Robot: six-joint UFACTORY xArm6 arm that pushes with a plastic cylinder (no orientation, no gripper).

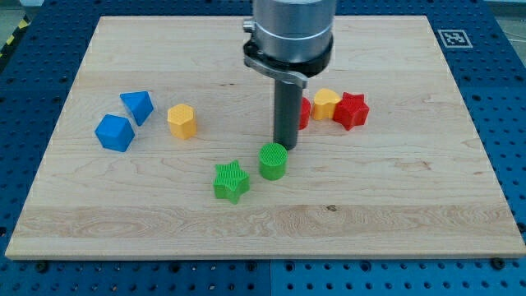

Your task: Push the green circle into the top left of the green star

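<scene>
The green circle (273, 161) stands on the wooden board, just right of and slightly above the green star (231, 181); a narrow gap shows between them. My tip (285, 147) rests at the circle's upper right edge, touching or nearly touching it. The rod rises from there to the arm's grey body at the view's top.
A red block (303, 112), partly hidden behind the rod, a yellow heart-like block (326, 104) and a red star (352, 110) sit in a row right of the rod. A yellow hexagon (182, 121) and two blue blocks (136, 106) (113, 132) lie at the left.
</scene>
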